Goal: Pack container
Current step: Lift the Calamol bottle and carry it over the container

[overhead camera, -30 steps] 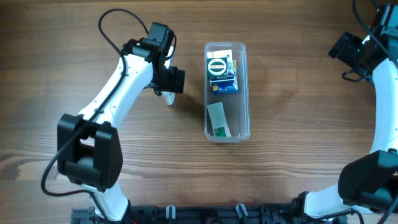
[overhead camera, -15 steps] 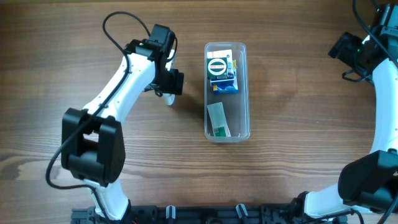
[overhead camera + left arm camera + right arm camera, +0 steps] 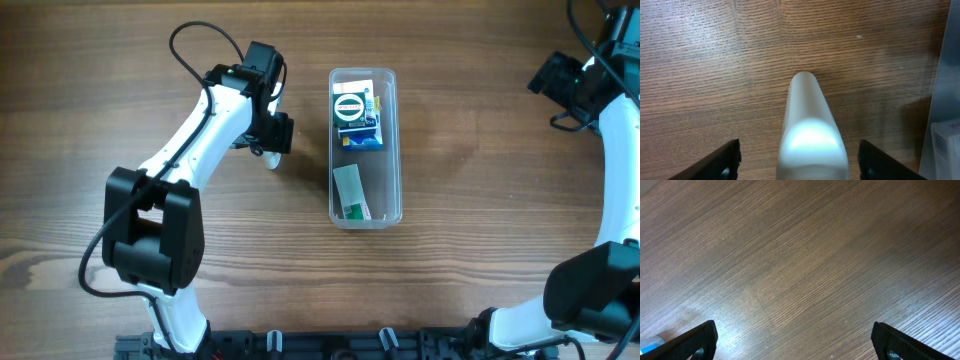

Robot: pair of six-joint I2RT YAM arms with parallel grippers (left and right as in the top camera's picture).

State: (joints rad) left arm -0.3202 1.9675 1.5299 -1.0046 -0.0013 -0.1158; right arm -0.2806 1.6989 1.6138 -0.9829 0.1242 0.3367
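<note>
Both jaws of my left gripper [image 3: 799, 160] stood wide apart, straddling a white tube [image 3: 805, 110] lying on the table [image 3: 690, 60], set for a grab, I judged. Container [image 3: 396, 150] sat just right of that hand, part-filled. Right gripper [image 3: 795, 340] hung spread too, idle, well away.

A brown wooden tabletop [image 3: 480, 150] fills every view, its grain running in long darker and lighter streaks. Soft, even light leaves a faint pale sheen on the wood in the wrist views.
</note>
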